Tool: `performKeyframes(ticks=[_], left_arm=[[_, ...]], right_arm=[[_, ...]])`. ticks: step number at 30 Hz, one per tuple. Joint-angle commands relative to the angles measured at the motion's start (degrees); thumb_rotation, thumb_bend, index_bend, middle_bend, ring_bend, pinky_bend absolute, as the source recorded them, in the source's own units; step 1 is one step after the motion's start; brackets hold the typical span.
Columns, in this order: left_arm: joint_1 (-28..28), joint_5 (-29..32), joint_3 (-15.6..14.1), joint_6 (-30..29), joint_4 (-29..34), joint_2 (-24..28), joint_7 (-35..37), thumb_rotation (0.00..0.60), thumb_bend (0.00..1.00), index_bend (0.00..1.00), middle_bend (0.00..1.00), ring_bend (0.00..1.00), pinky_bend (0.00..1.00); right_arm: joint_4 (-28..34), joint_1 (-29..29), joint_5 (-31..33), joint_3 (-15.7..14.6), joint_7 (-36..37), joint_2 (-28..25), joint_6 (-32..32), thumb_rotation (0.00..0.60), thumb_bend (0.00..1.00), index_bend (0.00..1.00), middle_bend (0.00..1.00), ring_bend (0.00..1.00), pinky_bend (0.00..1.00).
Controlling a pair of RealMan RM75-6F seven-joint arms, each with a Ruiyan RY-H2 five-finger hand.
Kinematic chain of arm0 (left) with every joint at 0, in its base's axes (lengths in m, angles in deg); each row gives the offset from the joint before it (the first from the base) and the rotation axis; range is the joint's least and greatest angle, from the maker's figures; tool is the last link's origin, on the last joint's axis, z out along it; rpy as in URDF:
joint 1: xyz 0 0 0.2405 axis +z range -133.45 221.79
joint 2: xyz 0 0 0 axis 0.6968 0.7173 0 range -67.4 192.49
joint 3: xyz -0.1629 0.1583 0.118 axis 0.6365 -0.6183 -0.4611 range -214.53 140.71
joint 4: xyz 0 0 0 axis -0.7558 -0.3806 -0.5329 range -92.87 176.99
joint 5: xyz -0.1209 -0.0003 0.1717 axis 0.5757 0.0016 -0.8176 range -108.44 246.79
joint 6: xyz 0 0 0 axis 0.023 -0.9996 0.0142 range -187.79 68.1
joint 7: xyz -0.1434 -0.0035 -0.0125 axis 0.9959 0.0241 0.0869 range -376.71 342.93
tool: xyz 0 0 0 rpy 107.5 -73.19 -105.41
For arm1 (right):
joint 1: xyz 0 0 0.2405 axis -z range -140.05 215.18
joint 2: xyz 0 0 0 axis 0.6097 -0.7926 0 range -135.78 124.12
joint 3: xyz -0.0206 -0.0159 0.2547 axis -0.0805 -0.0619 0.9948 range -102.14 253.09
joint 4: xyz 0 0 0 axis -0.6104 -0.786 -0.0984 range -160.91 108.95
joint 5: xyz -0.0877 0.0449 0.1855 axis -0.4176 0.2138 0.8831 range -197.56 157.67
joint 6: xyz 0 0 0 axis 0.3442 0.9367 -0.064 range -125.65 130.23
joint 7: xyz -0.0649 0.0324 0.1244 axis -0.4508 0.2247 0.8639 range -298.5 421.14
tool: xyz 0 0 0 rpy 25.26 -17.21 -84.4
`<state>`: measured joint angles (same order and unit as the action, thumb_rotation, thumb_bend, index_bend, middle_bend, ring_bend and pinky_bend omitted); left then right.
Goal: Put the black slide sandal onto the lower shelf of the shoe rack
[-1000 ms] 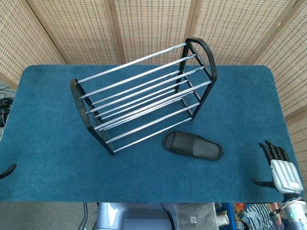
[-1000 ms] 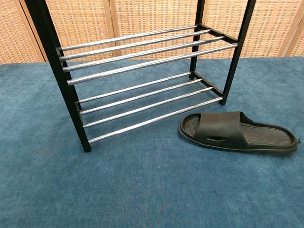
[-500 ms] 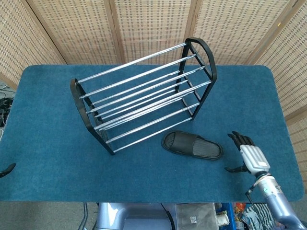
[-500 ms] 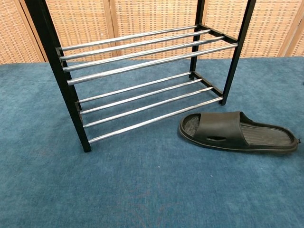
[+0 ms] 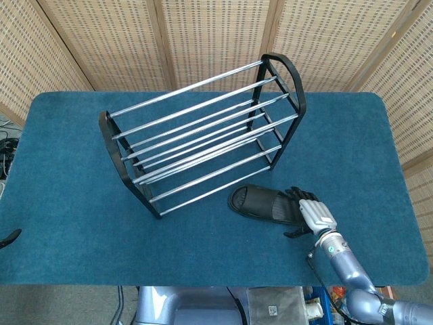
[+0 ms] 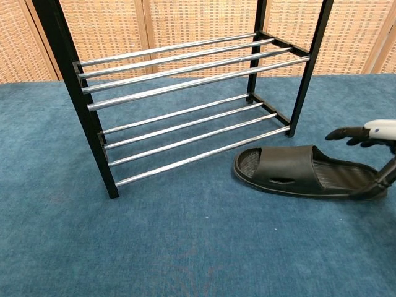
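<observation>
The black slide sandal (image 5: 260,203) (image 6: 291,170) lies flat on the blue table, just in front of the shoe rack's right end, toe toward the rack. The black-framed rack (image 5: 203,132) (image 6: 185,93) has chrome rods, and nothing lies on its lower shelf (image 6: 192,139). My right hand (image 5: 308,211) (image 6: 366,132) is over the sandal's heel end, fingers spread above it and thumb down beside the heel edge, holding nothing. Of my left hand (image 5: 8,237) only a dark tip shows at the table's left edge.
The blue felt table (image 5: 74,203) spreads wide to the front and left of the rack. Wicker screen panels (image 5: 216,34) stand behind the table. The table's front edge runs close to my right forearm (image 5: 345,264).
My right hand has travelled left from the table's right edge to the sandal's heel. The sandal, the rack and the left hand have not moved.
</observation>
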<state>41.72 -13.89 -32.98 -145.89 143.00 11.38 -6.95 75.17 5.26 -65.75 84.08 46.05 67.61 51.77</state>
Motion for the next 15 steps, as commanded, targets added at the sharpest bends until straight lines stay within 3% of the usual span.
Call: performKeyframes(ticks=[1, 11, 15], left_arm=[[-0.2, 0.2, 0.1, 0.2, 0.0, 0.0, 0.0, 0.6, 0.19, 0.0, 0.0, 0.0, 0.0], [-0.3, 0.3, 0.0, 0.5, 0.3, -0.1, -0.6, 0.6, 0.19, 0.0, 0.0, 0.0, 0.0], [-0.5, 0.5, 0.1, 0.8, 0.3, -0.2, -0.9, 0.6, 0.19, 0.0, 0.0, 0.0, 0.0]], right_arm=[[-2.4, -1.3, 2.4, -1.1, -2.1, 3.0, 1.0, 0.6, 0.0, 0.0, 0.0, 0.0, 0.0], [-9.1, -2.0, 3.0, -1.4, -2.6, 9.0, 4.3, 0.6, 0.0, 0.0, 0.0, 0.0, 0.0], [-11.8, -2.9, 4.7, -1.1, -2.9, 10.3, 2.9, 0.6, 0.0, 0.0, 0.0, 0.0, 0.0]])
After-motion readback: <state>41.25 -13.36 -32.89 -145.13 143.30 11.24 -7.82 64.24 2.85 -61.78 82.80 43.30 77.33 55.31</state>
